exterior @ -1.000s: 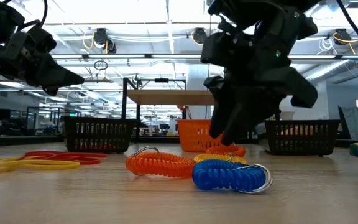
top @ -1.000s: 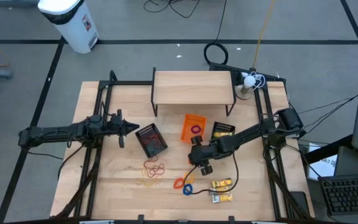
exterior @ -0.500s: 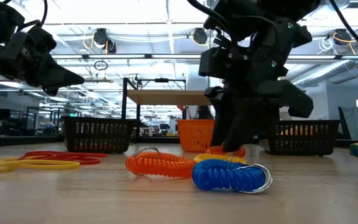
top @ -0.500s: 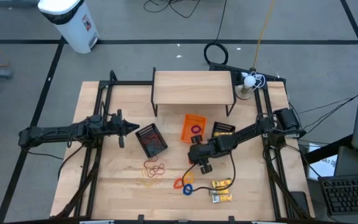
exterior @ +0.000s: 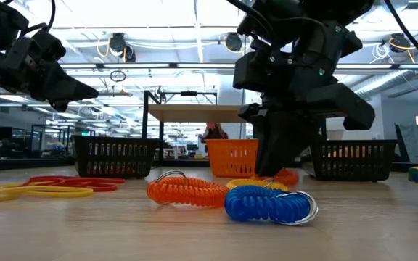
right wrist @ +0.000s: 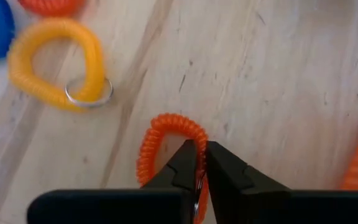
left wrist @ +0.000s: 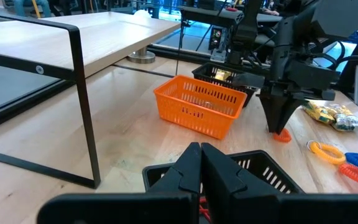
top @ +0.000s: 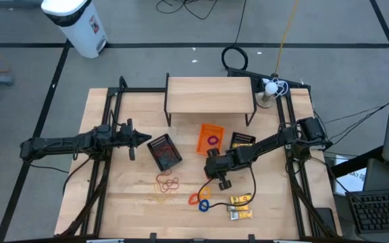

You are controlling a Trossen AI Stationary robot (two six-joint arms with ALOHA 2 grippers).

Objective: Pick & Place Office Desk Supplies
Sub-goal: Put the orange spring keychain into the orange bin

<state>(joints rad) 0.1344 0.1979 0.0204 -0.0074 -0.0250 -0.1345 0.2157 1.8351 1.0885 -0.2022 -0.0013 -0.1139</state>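
A small orange coil ring (right wrist: pixel 166 140) lies on the wooden table, with my right gripper (right wrist: pixel 198 163) shut on it; the high view shows this gripper (top: pixel 212 182) mid-table. Close by on the near side lie a yellow coil (right wrist: pixel 55 62), a blue coil (exterior: pixel 267 204) and another orange coil (exterior: pixel 187 192). Rubber bands (top: pixel 167 183) lie to their left and yellow-and-white packets (top: pixel 242 206) to their right. My left gripper (top: pixel 147 139) hovers shut beside a black mesh bin (top: pixel 165 151), holding nothing. My right gripper pinches the orange coil ring's curved side (right wrist: pixel 194 132) between its two fingertips. The fingers slant down onto it from the table's right and far side. The ring lies on the tabletop (right wrist: pixel 278 93).
An orange plastic bin (top: pixel 211 139) with a purple ring inside stands just beyond my right gripper, and a second black mesh bin (top: pixel 242 142) stands to its right. A wooden shelf on black legs (top: pixel 210 94) spans the far side. Bare wood lies at the near left.
My right gripper has shut its fingers on the small orange coil ring, staying almost in place over it. The ring has stayed on the table.
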